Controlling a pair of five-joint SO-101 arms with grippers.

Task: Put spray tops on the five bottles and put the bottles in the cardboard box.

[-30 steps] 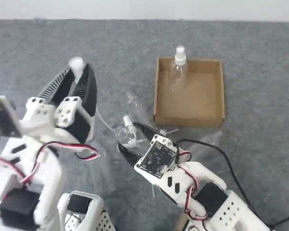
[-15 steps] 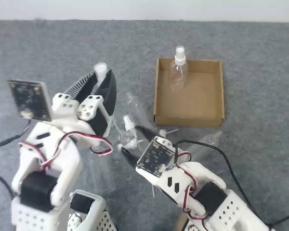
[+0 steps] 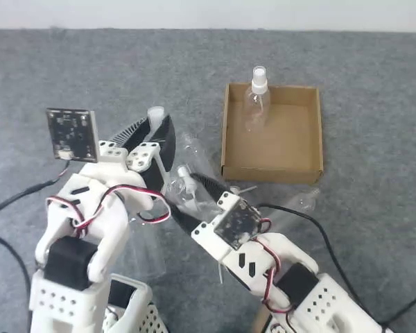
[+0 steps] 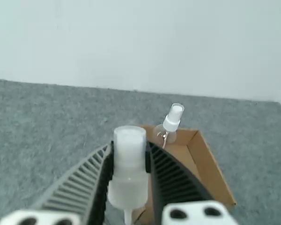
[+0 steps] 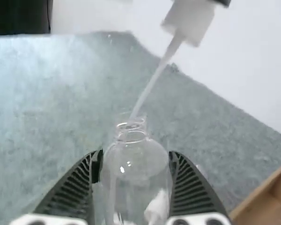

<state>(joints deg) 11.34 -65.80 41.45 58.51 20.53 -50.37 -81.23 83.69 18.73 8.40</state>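
Tube of spray top (image 5: 189, 16) meets bottle (image 5: 131, 164) rim.

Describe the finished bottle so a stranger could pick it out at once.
Find the open cardboard box on the grey carpet. One clear bottle stands inside it at the far wall. Unlike the bottles lying on the carpet outside the box, it alone is in the box and wears a white spray top.
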